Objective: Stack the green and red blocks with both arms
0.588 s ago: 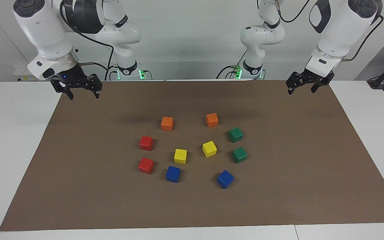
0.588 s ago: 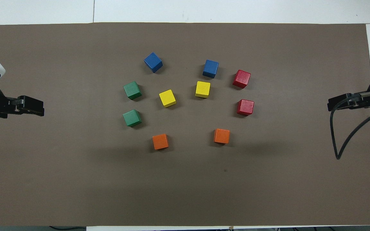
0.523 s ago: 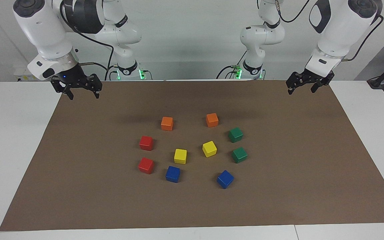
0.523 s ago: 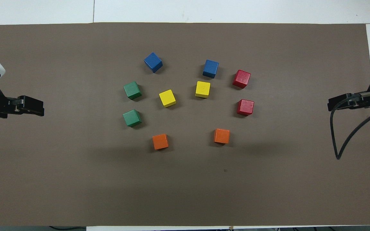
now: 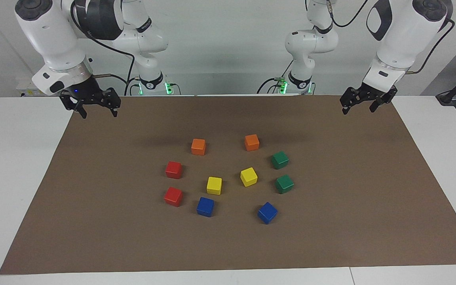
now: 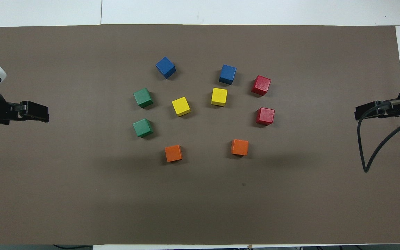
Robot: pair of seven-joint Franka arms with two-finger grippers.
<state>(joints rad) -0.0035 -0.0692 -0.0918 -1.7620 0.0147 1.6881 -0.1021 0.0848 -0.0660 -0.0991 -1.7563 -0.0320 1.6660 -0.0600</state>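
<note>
I am looking across the table in the facing view and reading it from one end to the other. My right gripper (image 5: 93, 106) is hanging in the air over the corner of the brown mat (image 5: 350, 190) at the right arm's end, its fingers spread wide and carrying nothing. Next I am seeing the two red blocks, one nearer the robots (image 5: 173, 169) and one farther from them (image 5: 173, 196), sitting just apart and both flat on the mat. In the middle I am passing over two orange cubes (image 5: 198, 146), two yellow cubes (image 5: 214, 185) and two blue cubes (image 5: 205, 206), none of which belong to the job. Toward the left arm's end the two green blocks are lying close together, one nearer the robots (image 5: 280, 160) and one a little farther (image 5: 284, 183), also flat on the mat. Last, my left gripper (image 5: 364, 103) is hovering over the mat's other corner by the robots, likewise wide and empty.

I am judging that nothing is stacked yet: all four blocks are resting singly and well apart from either gripper. Both reaches, both grasps and both placements are still waiting to be done.
</note>
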